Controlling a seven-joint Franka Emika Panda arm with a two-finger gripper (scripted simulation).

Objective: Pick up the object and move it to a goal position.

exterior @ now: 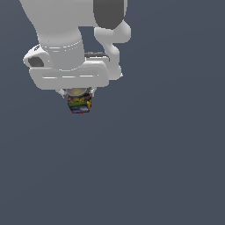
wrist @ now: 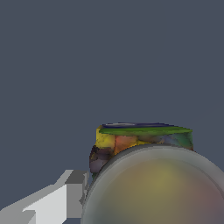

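Now your gripper [exterior: 78, 93] sits closed around the can [exterior: 79, 102], one finger [wrist: 65, 203] pressed against its side.

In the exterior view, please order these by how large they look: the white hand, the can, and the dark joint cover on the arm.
1. white hand
2. dark joint cover, partly cut off by the picture edge
3. can, clearly smallest

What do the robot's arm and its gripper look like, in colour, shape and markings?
The arm is glossy white with rounded, bulky segments and one dark grey band at a joint. The gripper has a wide, white, rounded-rectangular body; its fingers are mostly hidden. In the wrist view, one finger appears white and blocky with a grey tip. No cables, logos or markings are visible.
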